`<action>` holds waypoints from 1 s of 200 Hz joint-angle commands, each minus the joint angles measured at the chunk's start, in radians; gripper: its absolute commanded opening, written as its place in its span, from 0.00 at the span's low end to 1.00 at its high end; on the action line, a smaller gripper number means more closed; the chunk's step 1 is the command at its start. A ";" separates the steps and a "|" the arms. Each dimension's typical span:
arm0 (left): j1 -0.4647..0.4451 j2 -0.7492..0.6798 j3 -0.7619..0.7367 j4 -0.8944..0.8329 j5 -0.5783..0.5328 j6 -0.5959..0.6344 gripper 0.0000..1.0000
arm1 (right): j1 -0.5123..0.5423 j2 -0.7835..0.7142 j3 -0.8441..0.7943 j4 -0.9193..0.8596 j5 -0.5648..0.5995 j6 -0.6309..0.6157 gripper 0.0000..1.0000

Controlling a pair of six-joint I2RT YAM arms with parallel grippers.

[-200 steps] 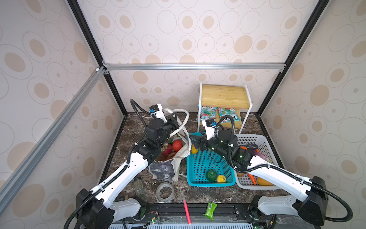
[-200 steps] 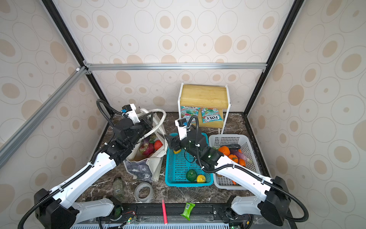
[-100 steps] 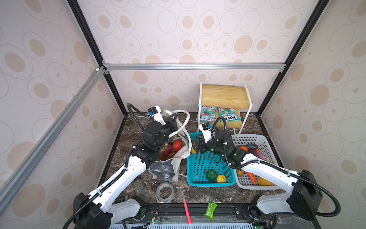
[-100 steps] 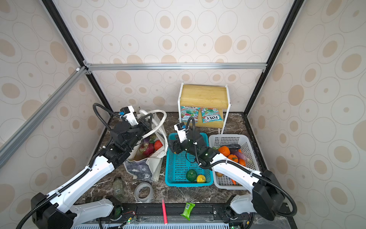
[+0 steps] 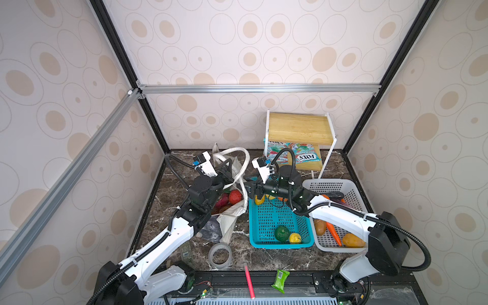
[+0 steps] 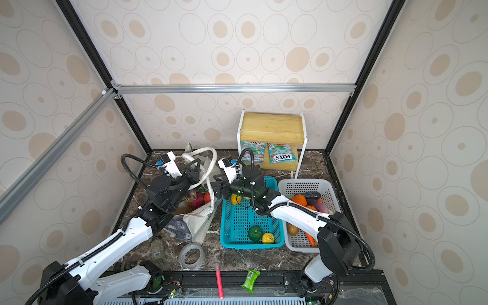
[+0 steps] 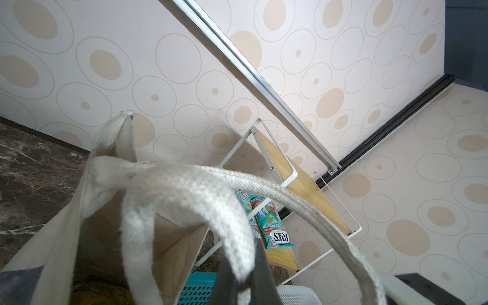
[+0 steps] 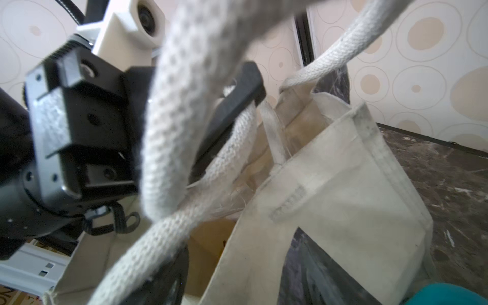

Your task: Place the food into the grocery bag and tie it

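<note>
The canvas tote bag (image 5: pixel 229 221) stands slumped on the tabletop (image 5: pixel 277 257) beside the teal basket (image 5: pixel 280 245), toy produce (image 5: pixel 234 196) showing inside. Above its mouth the left gripper (image 5: pixel 228 167) has its jaws clenched on a cream loop handle (image 5: pixel 237 151). The right gripper (image 5: pixel 249 189) sits at the bag's basket-side rim; whether its jaws hold anything I cannot tell.

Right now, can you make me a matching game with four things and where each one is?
Things:
1 tape roll
2 green round fruit
3 carrot
4 FOX'S packets

Places:
A white basket
B wooden rack, lower shelf
C marble table
D teal basket

Pairs: 1-C, 2-D, 3-A, 4-B
</note>
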 commanded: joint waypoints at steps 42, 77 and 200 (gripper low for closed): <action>0.004 0.068 0.004 0.090 0.006 -0.017 0.00 | 0.051 0.046 0.060 0.143 -0.038 0.031 0.58; 0.004 0.090 -0.022 0.146 0.015 -0.056 0.00 | 0.053 0.059 0.064 0.211 -0.045 0.079 0.54; 0.006 0.094 0.037 0.120 0.052 -0.016 0.00 | 0.063 0.024 0.015 0.298 -0.110 0.096 0.35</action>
